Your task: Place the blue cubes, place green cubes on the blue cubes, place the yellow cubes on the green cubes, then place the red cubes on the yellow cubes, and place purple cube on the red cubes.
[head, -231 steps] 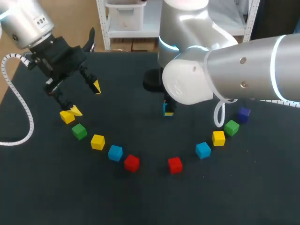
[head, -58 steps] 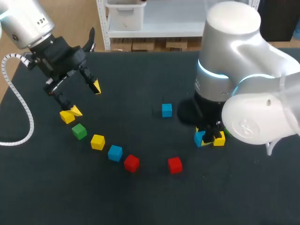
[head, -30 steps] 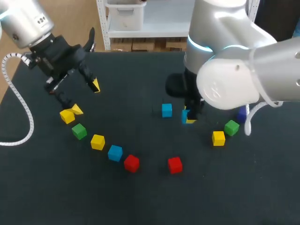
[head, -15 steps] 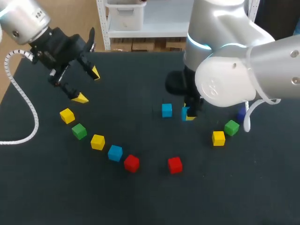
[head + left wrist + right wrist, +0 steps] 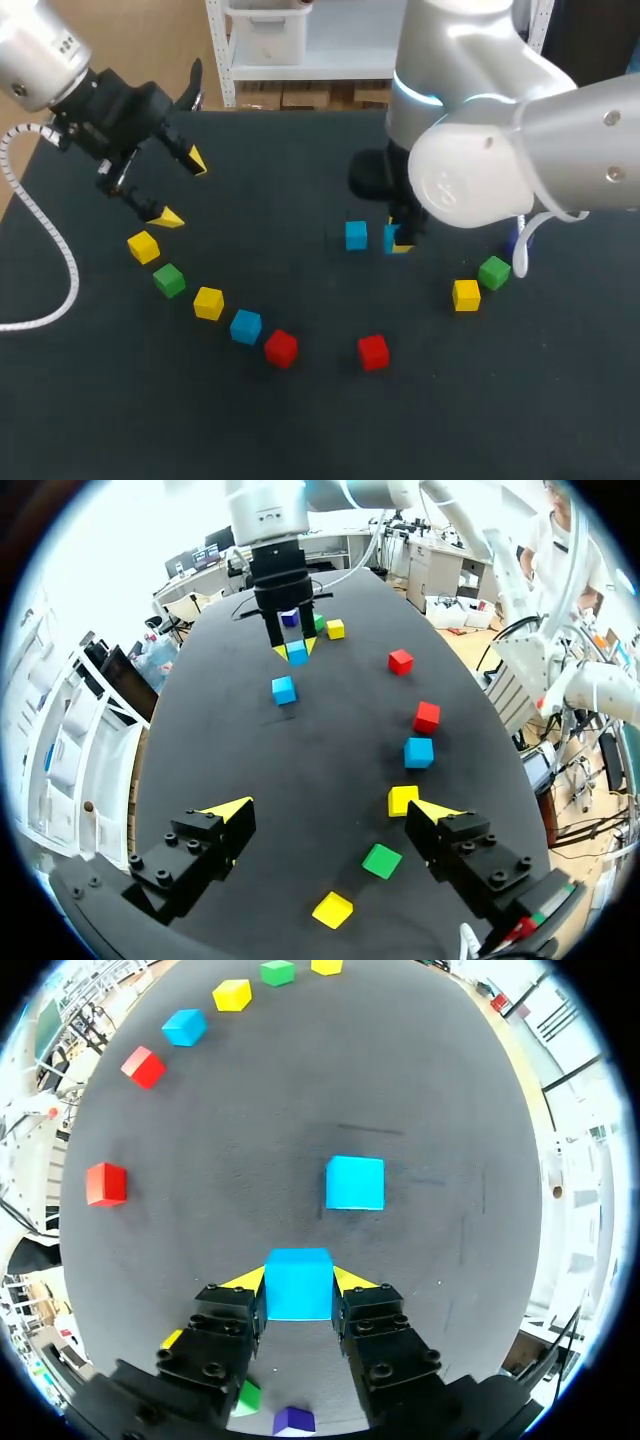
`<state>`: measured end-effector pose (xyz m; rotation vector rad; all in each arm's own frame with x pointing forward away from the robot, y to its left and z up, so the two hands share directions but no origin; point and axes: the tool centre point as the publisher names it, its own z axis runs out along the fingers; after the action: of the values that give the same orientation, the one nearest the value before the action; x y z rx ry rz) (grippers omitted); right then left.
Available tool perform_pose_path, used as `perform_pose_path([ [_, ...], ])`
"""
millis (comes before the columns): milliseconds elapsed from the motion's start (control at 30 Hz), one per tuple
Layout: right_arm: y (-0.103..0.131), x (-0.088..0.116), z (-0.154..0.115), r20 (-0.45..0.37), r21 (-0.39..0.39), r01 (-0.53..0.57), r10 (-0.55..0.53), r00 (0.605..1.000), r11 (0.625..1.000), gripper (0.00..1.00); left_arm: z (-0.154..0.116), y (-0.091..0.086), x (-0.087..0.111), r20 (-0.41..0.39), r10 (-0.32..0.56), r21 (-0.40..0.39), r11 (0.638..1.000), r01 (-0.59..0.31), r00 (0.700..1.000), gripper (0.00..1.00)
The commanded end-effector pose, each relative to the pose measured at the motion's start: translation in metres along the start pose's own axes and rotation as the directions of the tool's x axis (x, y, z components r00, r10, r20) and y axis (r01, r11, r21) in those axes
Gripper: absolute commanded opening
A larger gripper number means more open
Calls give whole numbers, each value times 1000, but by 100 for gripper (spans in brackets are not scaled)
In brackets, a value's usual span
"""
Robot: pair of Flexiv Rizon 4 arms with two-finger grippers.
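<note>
Below the left gripper [image 5: 178, 188], fingers spread wide and empty, curves a row: nearest yellow cube [image 5: 143, 246], green cube, another yellow cube, then a spare blue cube [image 5: 245, 326] farther along. The wide stance probably suits dropping onto one of them. Right gripper [image 5: 299, 1278] clamps the held blue cube [image 5: 298, 1295] by two opposite faces; whether it touches the table [image 5: 300, 420] I cannot tell. Just ahead of its fingers sits the placed blue cube [image 5: 354, 1182], a narrow gap apart. Blues form the base layer, so the pairing makes sense. Beneath this gripper's body wait the far green cube [image 5: 248, 1397] and the purple cube [image 5: 293, 1420].
</note>
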<state>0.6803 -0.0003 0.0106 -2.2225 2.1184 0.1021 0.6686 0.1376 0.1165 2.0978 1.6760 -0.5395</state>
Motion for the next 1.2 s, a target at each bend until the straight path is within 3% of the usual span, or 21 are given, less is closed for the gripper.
perform_pose_path([
  [33,-8,-2,6,-2,-4,-2,2,1000,1000,0,0,-1,1,2,3,-3,1000,-3,1000,100],
  [500,-23,-8,16,-20,6,2,-2,1000,1000,0,0,-1,1,2,3,-3,1000,-3,1000,100],
  [1200,-26,-3,21,-33,14,-16,16,999,1000,0,0,-1,1,2,3,-3,1000,-3,1000,100],
])
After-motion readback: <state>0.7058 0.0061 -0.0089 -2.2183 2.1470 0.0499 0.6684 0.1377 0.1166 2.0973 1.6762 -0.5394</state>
